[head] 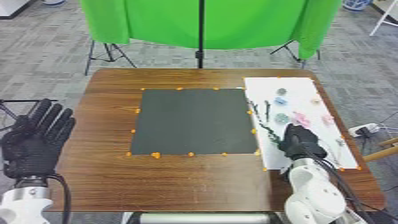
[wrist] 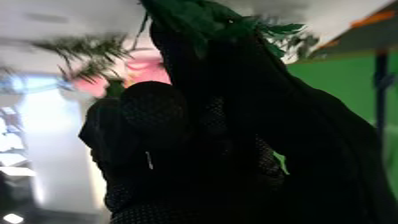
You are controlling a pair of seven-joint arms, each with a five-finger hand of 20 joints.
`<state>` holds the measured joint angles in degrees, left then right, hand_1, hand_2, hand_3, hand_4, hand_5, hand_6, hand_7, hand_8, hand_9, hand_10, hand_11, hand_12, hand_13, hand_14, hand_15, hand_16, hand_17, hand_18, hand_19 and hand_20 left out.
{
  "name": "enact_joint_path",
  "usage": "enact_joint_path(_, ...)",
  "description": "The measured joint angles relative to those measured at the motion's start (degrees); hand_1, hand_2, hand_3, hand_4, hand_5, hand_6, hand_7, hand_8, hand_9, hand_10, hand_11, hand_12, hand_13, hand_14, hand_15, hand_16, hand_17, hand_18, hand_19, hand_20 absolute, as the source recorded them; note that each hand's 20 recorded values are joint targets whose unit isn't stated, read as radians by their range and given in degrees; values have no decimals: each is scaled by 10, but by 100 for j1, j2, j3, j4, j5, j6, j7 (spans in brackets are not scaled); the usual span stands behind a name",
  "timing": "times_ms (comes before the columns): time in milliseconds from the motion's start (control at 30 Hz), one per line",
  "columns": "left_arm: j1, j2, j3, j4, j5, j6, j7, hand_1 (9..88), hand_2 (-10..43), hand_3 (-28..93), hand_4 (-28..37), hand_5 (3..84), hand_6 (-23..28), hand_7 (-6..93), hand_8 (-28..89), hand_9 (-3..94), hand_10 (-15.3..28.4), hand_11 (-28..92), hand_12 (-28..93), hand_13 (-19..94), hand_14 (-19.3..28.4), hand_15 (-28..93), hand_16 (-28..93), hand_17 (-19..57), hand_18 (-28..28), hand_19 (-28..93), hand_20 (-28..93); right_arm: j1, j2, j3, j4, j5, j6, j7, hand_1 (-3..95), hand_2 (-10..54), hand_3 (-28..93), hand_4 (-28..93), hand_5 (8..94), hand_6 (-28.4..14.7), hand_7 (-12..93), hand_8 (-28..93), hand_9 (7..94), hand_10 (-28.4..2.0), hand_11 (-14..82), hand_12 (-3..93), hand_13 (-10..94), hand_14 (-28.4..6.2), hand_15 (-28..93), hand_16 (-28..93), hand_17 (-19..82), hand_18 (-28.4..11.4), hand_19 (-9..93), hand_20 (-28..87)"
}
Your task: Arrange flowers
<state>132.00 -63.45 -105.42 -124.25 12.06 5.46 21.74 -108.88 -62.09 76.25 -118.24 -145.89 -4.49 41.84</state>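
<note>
R hand (head: 300, 141) at green sprig (wrist: 191, 19), over white sheet (head: 266, 86); can't tell if apart or clamped.

A green cloth (head: 222, 25) is hanging beyond the wooden table (head: 102, 125), a black pole (head: 201, 30) is standing on grey flooring (head: 53, 60), and bright light (wrist: 49, 125) is glowing.

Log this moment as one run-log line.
arrange flowers | right hand: over white sheet, at green leaves, grip unclear | pink flowers: on sheet | left hand: open, table's left edge
</note>
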Motion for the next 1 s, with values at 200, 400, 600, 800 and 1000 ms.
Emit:
enact_joint_path(200, 102, -56, -68, 0, -670, -4, 57, 285, 107, 787, -274, 446, 94, 80, -81, 369, 147, 149, 83, 254, 156, 233, -47, -75, 126, 296, 89, -471, -56, 231, -320, 402, 535, 512, 552, -95, 797, -240, 820, -27, 277, 207, 886, -125, 203, 441, 702, -143, 725, 388, 403, -275, 932, 491)
enact_joint_path(400, 239, -104, -159, 0, -981, -8, 94, 283, 105, 788, -277, 445, 95, 79, -81, 370, 146, 148, 82, 256, 155, 234, -48, -74, 126, 296, 90, -853, -33, 553, -797, 718, 1008, 749, 547, -95, 802, -234, 816, -30, 287, 209, 884, -128, 213, 435, 705, -144, 725, 387, 405, -275, 932, 496)
enact_joint_path(600, 341, -116, -201, 0, -985, -7, 152, 282, 104, 789, -278, 444, 93, 78, -81, 369, 147, 146, 82, 256, 155, 234, -48, -74, 126, 297, 91, -587, 52, 560, -1177, 1743, 1611, 592, 544, -95, 805, -230, 808, -30, 303, 204, 875, -123, 227, 437, 701, -142, 729, 389, 399, -271, 932, 511)
enact_joint_path(800, 370, -110, -205, 0, -1012, -1, 151, 282, 103, 788, -279, 441, 93, 77, -80, 367, 147, 142, 83, 256, 155, 233, -48, -74, 126, 295, 91, 290, 23, -19, -857, 2106, 1772, 23, 540, -95, 803, -216, 799, -31, 329, 176, 870, -122, 244, 431, 700, -141, 737, 379, 398, -267, 932, 515)
enact_joint_path(1000, 392, -58, -174, 8, -1033, 15, 152, 282, 103, 787, -280, 441, 93, 78, -80, 367, 148, 143, 85, 255, 154, 233, -48, -74, 126, 296, 92, 1474, -378, -1103, 16, 2676, 1870, 238, 532, -95, 809, -208, 798, -26, 341, 170, 870, -121, 253, 433, 707, -141, 744, 373, 408, -266, 932, 520)
